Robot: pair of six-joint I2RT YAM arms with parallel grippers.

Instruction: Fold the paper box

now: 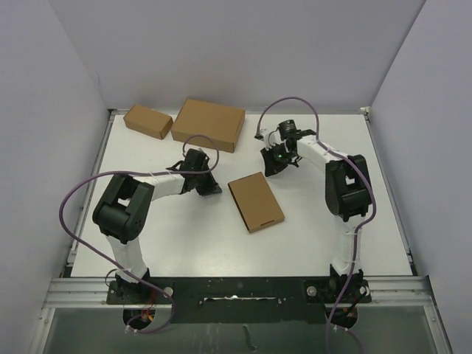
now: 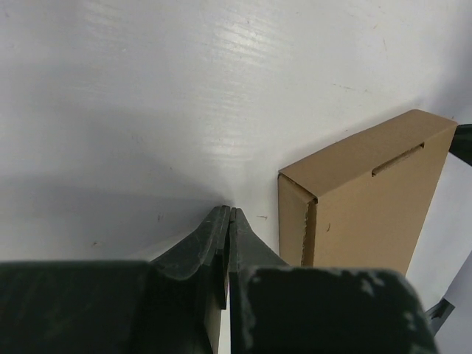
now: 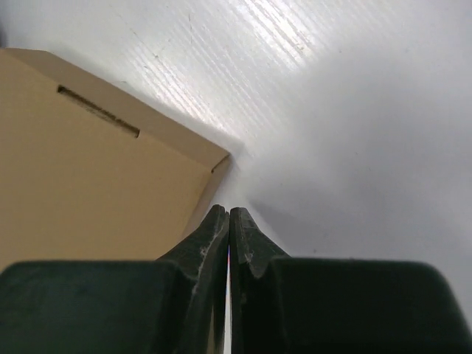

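Observation:
The paper box [image 1: 256, 201] lies flat and closed in the middle of the white table, a shallow plain brown mailer. In the left wrist view the box [image 2: 369, 199] is to the right of my fingers, showing its top face with a slot. In the right wrist view it [image 3: 88, 184] is to the left, its corner just ahead of my fingertips. My left gripper [image 1: 210, 188] [image 2: 231, 214] is shut and empty, resting near the table just left of the box. My right gripper [image 1: 274, 167] [image 3: 228, 214] is shut and empty, just beyond the box's far right corner.
A larger thick brown box [image 1: 209, 124] and a small brown box [image 1: 148, 121] sit at the back left of the table [image 1: 332, 147]. Grey walls close in the table on three sides. Purple cables loop over both arms.

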